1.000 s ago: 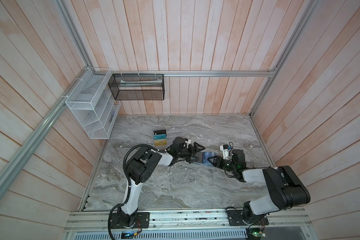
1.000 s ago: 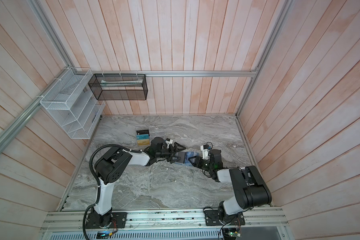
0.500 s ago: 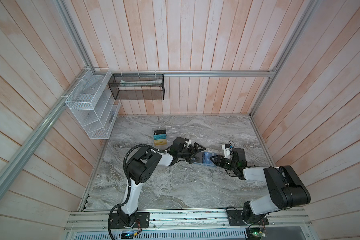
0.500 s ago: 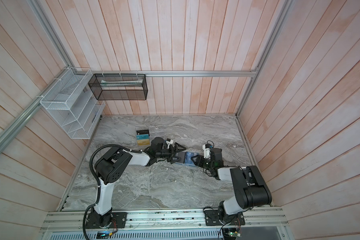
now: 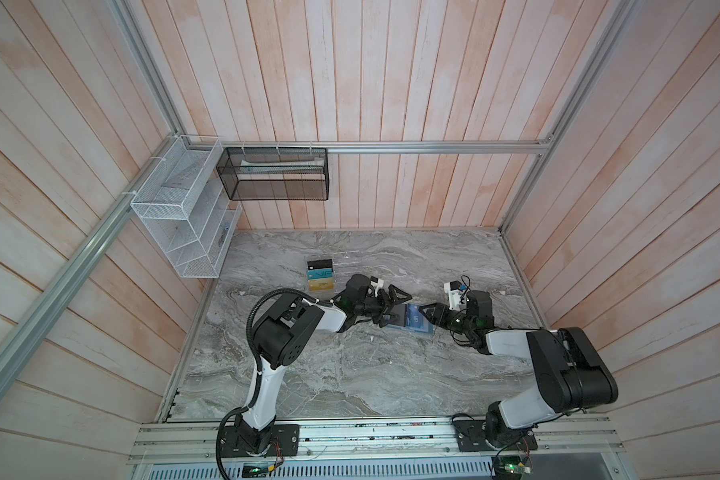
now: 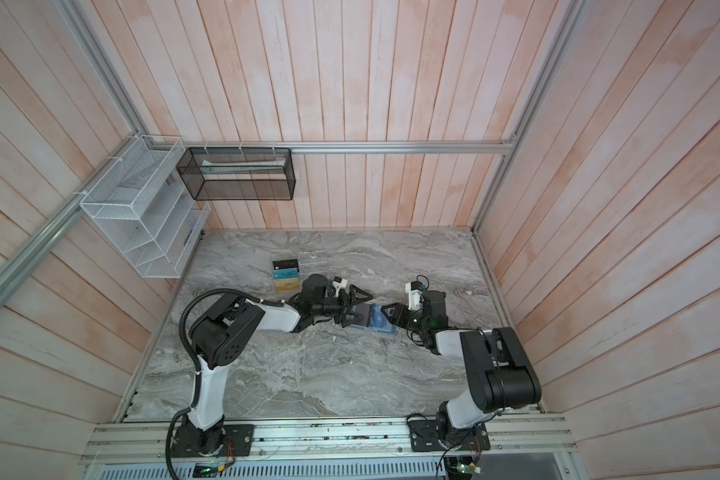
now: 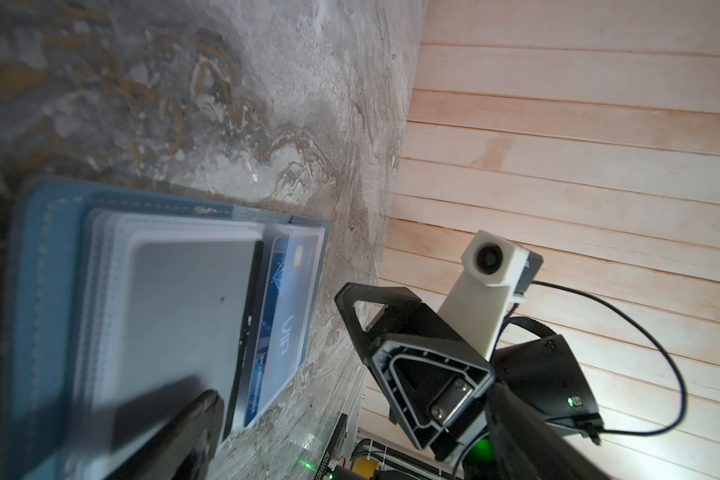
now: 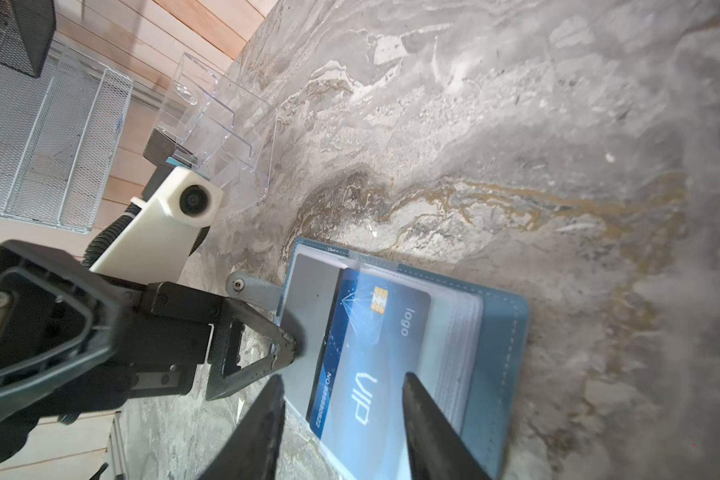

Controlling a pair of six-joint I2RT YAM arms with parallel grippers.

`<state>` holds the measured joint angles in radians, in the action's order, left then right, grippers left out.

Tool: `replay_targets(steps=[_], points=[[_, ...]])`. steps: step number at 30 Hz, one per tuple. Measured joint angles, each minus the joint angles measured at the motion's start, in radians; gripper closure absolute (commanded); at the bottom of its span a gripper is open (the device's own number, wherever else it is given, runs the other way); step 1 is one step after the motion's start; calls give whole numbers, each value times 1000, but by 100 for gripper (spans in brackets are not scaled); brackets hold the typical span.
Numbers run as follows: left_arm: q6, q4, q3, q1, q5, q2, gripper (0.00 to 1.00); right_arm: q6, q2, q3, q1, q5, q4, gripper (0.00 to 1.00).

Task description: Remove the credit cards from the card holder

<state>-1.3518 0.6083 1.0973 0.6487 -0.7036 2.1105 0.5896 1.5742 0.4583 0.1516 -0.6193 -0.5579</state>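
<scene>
The teal plastic card (image 5: 320, 274) and gold-yellow card (image 5: 321, 285) sit at the clear acrylic rack (image 5: 346, 258), while the dark blue card (image 8: 371, 353) is still sleeved in the open slate-blue soft card holder (image 8: 499, 332), which the wide-spread left pincer (image 5: 399, 309) presses to the desk (image 5: 350, 374) as the half-spread, empty right pincer (image 8: 342, 376) straddles that card.

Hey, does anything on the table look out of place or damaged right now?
Nothing stands out. The card holder lies open and flat, the dark blue card sits straight inside it, the left hand presses the grey page beside it, and the right hand straddles the card, open.
</scene>
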Motion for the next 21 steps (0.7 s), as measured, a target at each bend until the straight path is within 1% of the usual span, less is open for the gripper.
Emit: replay_targets(steps=[4, 14, 19, 21], points=[[0, 1, 0, 0, -6, 0, 0, 18, 51, 0, 0, -17, -29, 54], [8, -10, 45, -1, -38, 19, 0, 32, 66, -22, 0, -19, -93, 54], [30, -35, 71, -1, -49, 34, 0, 34, 82, -25, 0, -19, -119, 56], [52, -63, 91, -1, -51, 50, 2, 34, 87, -27, 0, -19, -130, 56]])
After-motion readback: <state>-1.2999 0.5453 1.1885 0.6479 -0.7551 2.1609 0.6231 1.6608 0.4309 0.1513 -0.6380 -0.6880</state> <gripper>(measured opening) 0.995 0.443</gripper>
